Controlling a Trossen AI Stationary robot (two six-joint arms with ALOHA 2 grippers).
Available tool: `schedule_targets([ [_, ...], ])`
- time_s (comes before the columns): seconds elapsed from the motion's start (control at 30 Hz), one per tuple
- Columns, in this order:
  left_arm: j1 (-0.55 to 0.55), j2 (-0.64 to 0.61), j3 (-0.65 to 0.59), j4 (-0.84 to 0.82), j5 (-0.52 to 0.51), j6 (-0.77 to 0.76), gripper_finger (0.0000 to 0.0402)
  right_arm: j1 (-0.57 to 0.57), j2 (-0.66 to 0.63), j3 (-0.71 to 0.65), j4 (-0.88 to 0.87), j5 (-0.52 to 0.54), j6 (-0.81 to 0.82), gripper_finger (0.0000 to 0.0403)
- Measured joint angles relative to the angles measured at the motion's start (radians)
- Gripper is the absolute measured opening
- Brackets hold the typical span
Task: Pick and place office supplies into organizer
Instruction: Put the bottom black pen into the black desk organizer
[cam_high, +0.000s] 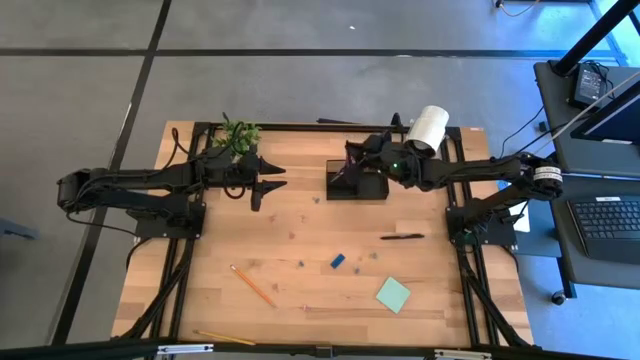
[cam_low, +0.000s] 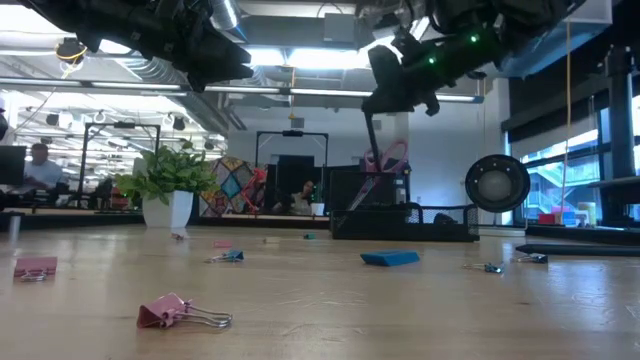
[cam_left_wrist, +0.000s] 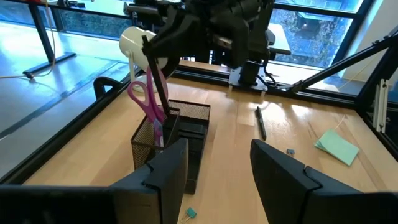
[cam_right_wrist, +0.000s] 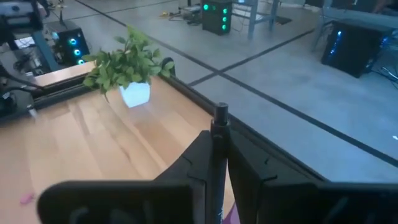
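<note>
Black mesh organizer (cam_high: 357, 183) holds upright purple scissors (cam_left_wrist: 148, 102); a black pen (cam_left_wrist: 156, 87) hangs upright above it. Second pen (cam_high: 401, 237), blue block (cam_high: 338, 262), green pad (cam_high: 393, 294), pencils (cam_high: 253, 285) lie loose.

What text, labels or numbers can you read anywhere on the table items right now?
None legible.
Black mesh organizer: no label visible.
Light-green sticky-note pad: blank.
White cylinder: no print visible.
Laptop screen beside the table: too small to read.

Both arms reach inward, raised above the bench. The left hand (cam_high: 268, 182) hangs with its two fingers (cam_left_wrist: 168, 163) spread wide and nothing between them. The right hand (cam_high: 352, 160) points downward, fingers (cam_right_wrist: 193, 163) pinched on a thin black pen (cam_right_wrist: 219, 149).
</note>
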Motion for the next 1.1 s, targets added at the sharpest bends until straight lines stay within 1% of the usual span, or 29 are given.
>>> schedule_targets([
  [0.27, 0.000, 0.000, 0.000, 0.000, -0.005, 0.000, 0.0169, -0.001, 0.019, -0.043, 0.027, -0.025, 0.022, 0.0042],
  [0.43, 0.000, 0.000, 0.000, 0.000, -0.006, 0.000, 0.0169, -0.001, 0.093, -0.052, 0.062, -0.033, -0.001, 0.0042],
  [0.63, 0.000, 0.000, 0.000, 0.000, -0.006, 0.000, 0.0169, 0.000, 0.190, -0.052, 0.149, -0.034, -0.016, 0.0042],
  [0.77, 0.000, 0.000, 0.000, 0.000, -0.007, 0.000, 0.0169, 0.002, 0.237, -0.052, 0.161, -0.033, -0.027, 0.0042],
  [1.1, 0.000, 0.000, 0.000, 0.000, -0.007, 0.000, 0.0169, 0.007, 0.256, -0.052, 0.161, -0.033, -0.025, 0.0043],
])
